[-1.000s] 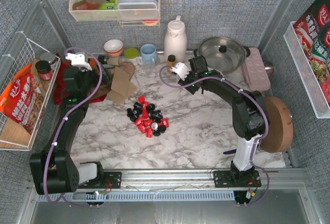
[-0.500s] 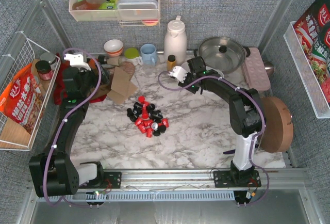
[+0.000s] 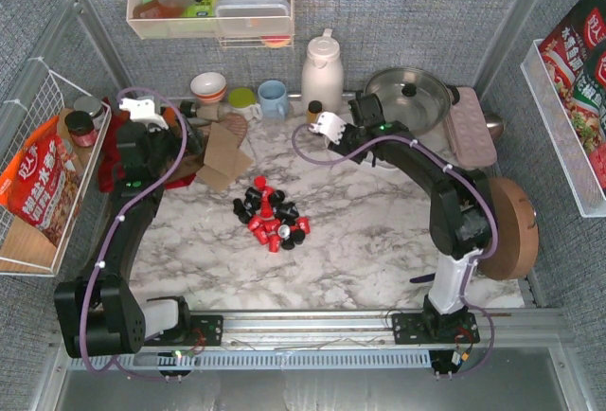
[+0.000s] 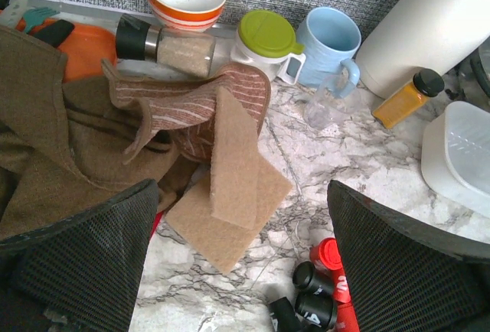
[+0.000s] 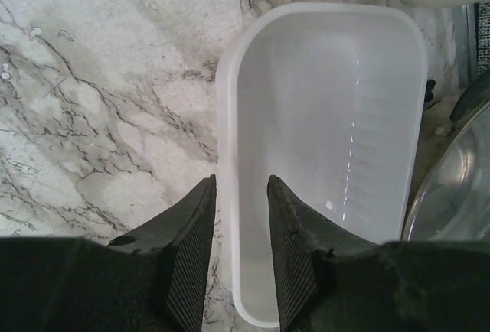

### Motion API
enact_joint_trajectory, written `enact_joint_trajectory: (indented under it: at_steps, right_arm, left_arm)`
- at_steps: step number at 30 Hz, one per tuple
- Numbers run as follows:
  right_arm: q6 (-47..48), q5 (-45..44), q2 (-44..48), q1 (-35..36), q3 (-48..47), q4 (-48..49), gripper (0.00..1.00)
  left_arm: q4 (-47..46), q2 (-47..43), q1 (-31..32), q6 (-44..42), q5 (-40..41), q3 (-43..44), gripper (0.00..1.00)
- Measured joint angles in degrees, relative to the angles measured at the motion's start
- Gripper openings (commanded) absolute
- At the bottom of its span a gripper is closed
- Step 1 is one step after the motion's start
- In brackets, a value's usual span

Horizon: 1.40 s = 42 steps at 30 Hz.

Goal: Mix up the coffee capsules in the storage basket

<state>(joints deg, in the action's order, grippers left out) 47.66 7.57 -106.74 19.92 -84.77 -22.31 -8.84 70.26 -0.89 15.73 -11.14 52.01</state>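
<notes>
The coffee capsules [image 3: 272, 214], red and black, lie in a loose pile on the marble table, outside the basket. A few show at the bottom of the left wrist view [image 4: 325, 282]. The storage basket [image 3: 329, 127], white and empty, is at the back middle, in front of the thermos. My right gripper [image 3: 345, 127] straddles its left wall [image 5: 230, 156], one finger inside and one outside, not closed on it [image 5: 241, 194]. My left gripper [image 3: 175, 146] is wide open and empty [image 4: 245, 248], above the table left of the pile, near the beige pads.
Two beige pads [image 4: 233, 187] and brown cloths [image 4: 69, 133] lie at the back left. A bowl [image 3: 207, 85], green-lidded cup [image 3: 242, 100], blue mug [image 3: 273, 98], white thermos [image 3: 322, 72], small orange bottle [image 4: 406, 99], steel pot [image 3: 407, 97], pink tray [image 3: 470, 127] and round wooden board [image 3: 511, 229] line the back and right.
My right gripper has shifted slightly towards the back. The left arm and the capsule pile have not moved.
</notes>
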Motion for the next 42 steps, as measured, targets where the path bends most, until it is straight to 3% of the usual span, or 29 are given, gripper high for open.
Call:
enact_joint_trajectory:
  at_steps: [14,19,25,36,42]
  right_arm:
    - [1.55,2.23,-11.04,-0.87,-11.63,-9.03,0.4]
    - [2.38,3.26,-12.63,-0.87,-12.41,-10.78,0.25]
    - [3.74,3.08,-14.34,-1.05,-14.29,-12.02,0.15]
    - [6.58,4.96,-12.35,-1.11,-13.51,-14.38,0.01]
    - [9.9,8.33,-8.02,-1.09,-8.59,-15.43,0.01]
  left_arm:
    - [0.37,0.81,0.0,-0.02,-0.46,0.42,0.99]
    - [0.48,1.2,0.0,-0.02,-0.66,0.68,0.99]
    - [0.55,1.42,0.0,-0.04,-0.63,0.68,0.99]
    - [0.68,2.49,0.0,-0.07,-0.63,1.03,0.99]
    - [0.79,2.67,0.0,-0.04,-0.66,1.03,0.99]
